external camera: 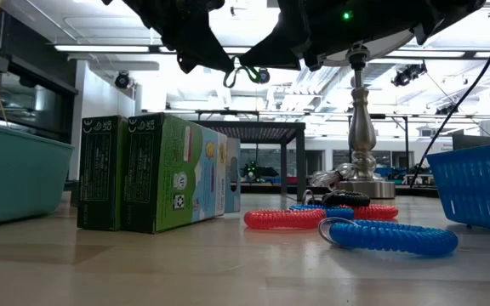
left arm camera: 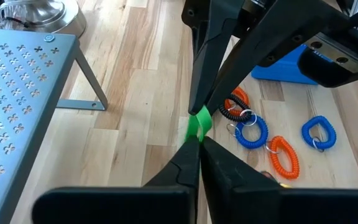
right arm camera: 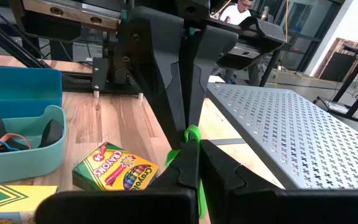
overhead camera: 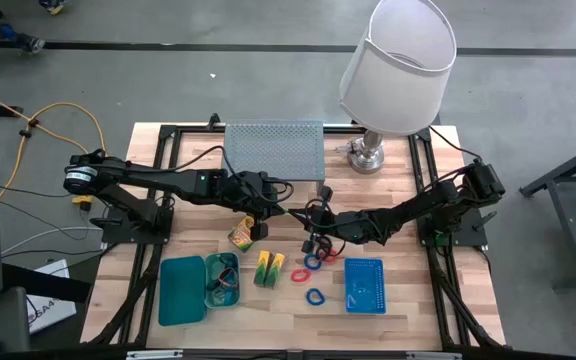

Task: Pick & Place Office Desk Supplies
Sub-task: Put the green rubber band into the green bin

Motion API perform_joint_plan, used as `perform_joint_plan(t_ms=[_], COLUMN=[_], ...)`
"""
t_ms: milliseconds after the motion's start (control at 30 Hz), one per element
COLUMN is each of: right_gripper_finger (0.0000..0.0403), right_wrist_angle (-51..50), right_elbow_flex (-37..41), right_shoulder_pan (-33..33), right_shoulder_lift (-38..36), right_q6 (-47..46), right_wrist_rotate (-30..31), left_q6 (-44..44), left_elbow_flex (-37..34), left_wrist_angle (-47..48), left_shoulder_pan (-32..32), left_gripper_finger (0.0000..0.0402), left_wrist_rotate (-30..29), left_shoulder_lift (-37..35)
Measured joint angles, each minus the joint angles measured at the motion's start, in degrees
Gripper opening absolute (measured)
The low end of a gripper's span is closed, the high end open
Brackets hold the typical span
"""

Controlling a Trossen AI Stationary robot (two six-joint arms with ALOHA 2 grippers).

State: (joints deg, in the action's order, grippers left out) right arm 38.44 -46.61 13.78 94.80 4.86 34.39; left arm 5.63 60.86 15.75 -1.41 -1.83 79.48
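1. Above the counter, near its middle, my left jaws and right jaws meet tip to tip, both pressed together on one small green loop.
2. Risk, as I judge it: pulling apart while both pinch could stretch or snap the loop; letting go together would drop it.
3. Below lie coiled, springy plastic loops in red, blue and black, a cardboard crayon box, a smooth teal tray and a blue mesh basket.
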Motion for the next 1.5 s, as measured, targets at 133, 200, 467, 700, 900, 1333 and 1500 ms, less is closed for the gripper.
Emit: perform_joint_plan(t_ms=[133,200,467,700,900,1333,1500], right_gripper_finger=[0.0002,0.0002,0.0005,0.0055,0.0101,0.0124,0.0124], right_wrist_angle=[0.0,0.0,0.0,0.0,0.0,1.7,2.6], right_elbow_flex=[0.0,0.0,0.0,0.0,0.0,0.0,0.0], right_shoulder_pan=[0.0,0.0,0.0,0.1,0.6,4.9,5.0], right_shoulder_lift=[0.0,0.0,0.0,0.0,0.0,0.0,0.0], right_q6=[0.0,0.0,0.3,0.8,0.8,2.9,2.9], right_wrist_rotate=[0.0,0.0,-0.5,-0.6,0.2,-0.2,-0.1], left_q6=[0.0,0.0,-0.2,-0.2,1.1,13.2,21.1], left_elbow_flex=[0.0,0.0,0.0,0.0,0.0,0.0,0.0], left_wrist_angle=[0.0,0.0,0.0,0.6,2.9,15.2,19.9], left_shoulder_pan=[0.0,0.0,0.0,0.0,0.0,-6.3,-12.7], left_gripper_finger=[0.0001,0.0001,0.0001,0.0001,0.0000,0.0000,0.0000], left_wrist_rotate=[0.0,0.0,0.0,0.0,0.3,5.3,4.5], left_shoulder_lift=[0.0,0.0,0.0,0.0,0.0,-8.3,-11.9])
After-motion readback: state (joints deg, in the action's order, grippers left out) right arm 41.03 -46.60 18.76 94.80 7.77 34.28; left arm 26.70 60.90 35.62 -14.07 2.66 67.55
